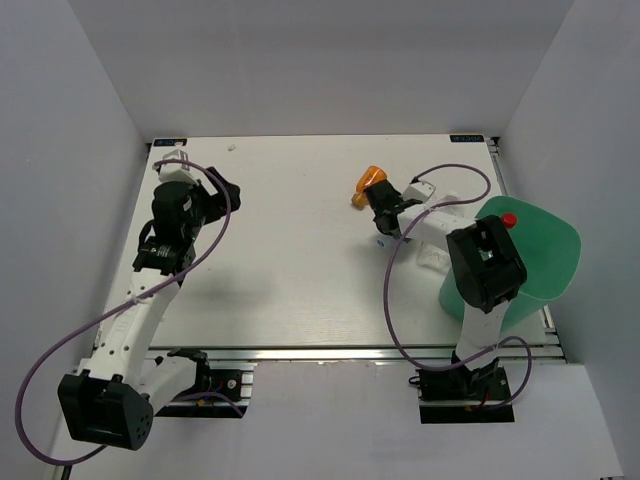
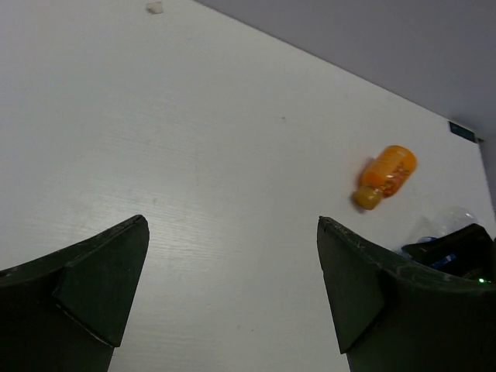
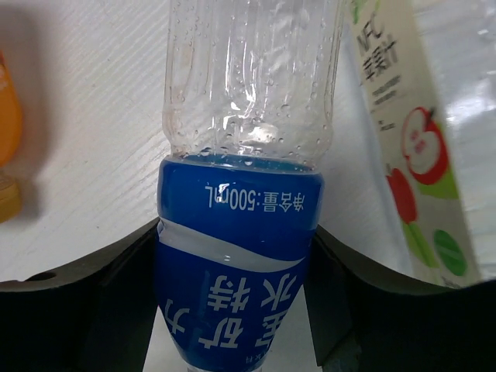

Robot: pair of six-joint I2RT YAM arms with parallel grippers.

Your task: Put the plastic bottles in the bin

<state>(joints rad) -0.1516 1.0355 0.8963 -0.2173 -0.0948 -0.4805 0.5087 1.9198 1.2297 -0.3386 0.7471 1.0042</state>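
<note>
A clear plastic bottle with a blue label (image 3: 248, 93) lies between the fingers of my right gripper (image 3: 235, 226), which press on both sides of the label. From above, that gripper (image 1: 383, 215) is at the right back of the table, with the bottle's blue label showing under it. An orange bottle (image 1: 372, 183) (image 2: 387, 174) lies just beyond it. A green-white labelled bottle (image 3: 403, 155) lies to the right of the held one. The mint-green bin (image 1: 545, 250) sits at the table's right edge with a red cap (image 1: 509, 220) inside. My left gripper (image 1: 228, 190) (image 2: 232, 225) hangs open over bare table.
White walls close in the table (image 1: 300, 280) at the back and both sides. A small white scrap (image 2: 155, 7) lies at the far back left. Purple cables loop beside both arms. The right arm (image 1: 485, 265) partly covers the bin's near side.
</note>
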